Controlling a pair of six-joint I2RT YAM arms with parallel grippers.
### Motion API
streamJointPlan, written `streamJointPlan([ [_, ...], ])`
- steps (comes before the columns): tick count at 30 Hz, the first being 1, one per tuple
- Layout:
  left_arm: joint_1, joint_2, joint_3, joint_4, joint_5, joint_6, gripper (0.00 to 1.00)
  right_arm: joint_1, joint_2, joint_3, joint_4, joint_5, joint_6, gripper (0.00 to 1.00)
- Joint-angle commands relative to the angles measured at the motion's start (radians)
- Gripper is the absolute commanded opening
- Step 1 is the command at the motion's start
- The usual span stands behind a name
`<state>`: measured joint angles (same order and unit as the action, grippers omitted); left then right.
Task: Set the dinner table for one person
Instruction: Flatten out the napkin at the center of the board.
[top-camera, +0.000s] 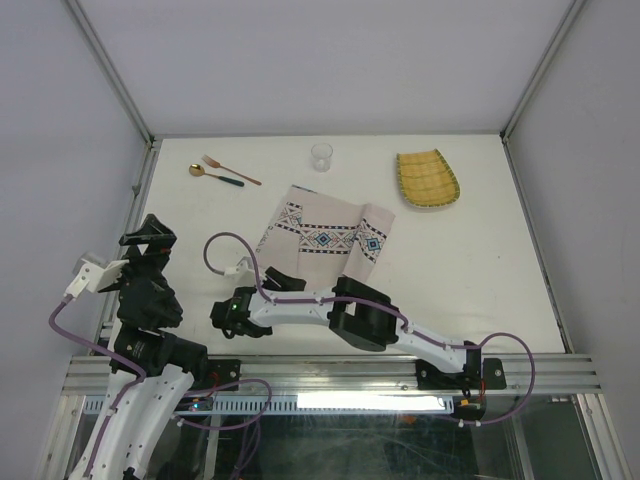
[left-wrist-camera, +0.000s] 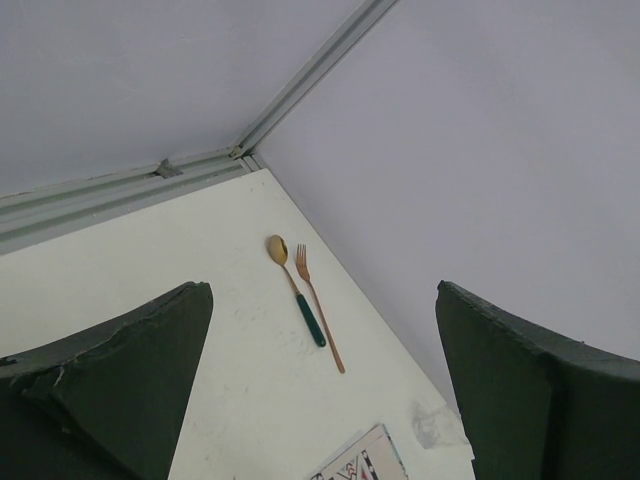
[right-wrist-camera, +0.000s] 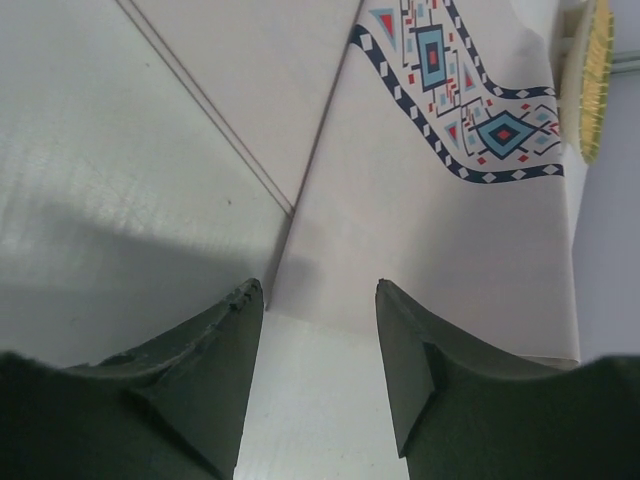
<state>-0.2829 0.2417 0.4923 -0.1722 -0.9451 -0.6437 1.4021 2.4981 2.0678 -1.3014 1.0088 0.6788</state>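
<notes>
The white dinner table (top-camera: 480, 260) carries a pale placemat (top-camera: 325, 232) with a blue-red patterned band, lying askew at the middle. A gold spoon with a green handle (top-camera: 215, 176) and a copper fork (top-camera: 231, 169) lie at the far left, a clear glass (top-camera: 320, 156) at the far middle, and a yellow-green plate (top-camera: 427, 178) at the far right. My right gripper (top-camera: 284, 280) is open and empty, low at the placemat's near left corner; the placemat's edge (right-wrist-camera: 430, 230) shows between its fingers. My left gripper (top-camera: 152, 240) is open and empty, raised over the left edge, facing the spoon (left-wrist-camera: 297, 290) and fork (left-wrist-camera: 320, 310).
White walls and metal frame posts (top-camera: 120, 80) close in the table on three sides. A metal rail (top-camera: 330, 375) runs along the near edge. The plate's rim (right-wrist-camera: 590, 80) shows in the right wrist view. The placemat's corner (left-wrist-camera: 365, 460) shows in the left wrist view.
</notes>
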Motion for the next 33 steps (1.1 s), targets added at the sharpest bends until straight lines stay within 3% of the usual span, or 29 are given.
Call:
streamJointPlan([
  [1, -0.009, -0.015, 0.015, 0.004, -0.008, 0.008, 0.99, -0.014, -0.011, -0.066, 0.026, -0.038, 0.058, 0.54],
  [5, -0.009, -0.019, 0.014, 0.004, -0.009, 0.006, 0.99, -0.025, -0.024, -0.109, 0.02, -0.037, 0.076, 0.47],
  [12, -0.009, -0.021, 0.012, 0.006, -0.007, 0.003, 0.99, -0.037, -0.022, -0.126, 0.001, -0.04, 0.095, 0.02],
  [20, -0.009, -0.02, 0.01, 0.006, -0.005, -0.001, 0.99, -0.037, -0.062, -0.135, -0.018, -0.012, 0.103, 0.0],
  [33, -0.009, 0.006, -0.011, 0.028, 0.019, -0.037, 0.99, -0.028, -0.255, 0.022, -0.228, 0.142, 0.125, 0.0],
])
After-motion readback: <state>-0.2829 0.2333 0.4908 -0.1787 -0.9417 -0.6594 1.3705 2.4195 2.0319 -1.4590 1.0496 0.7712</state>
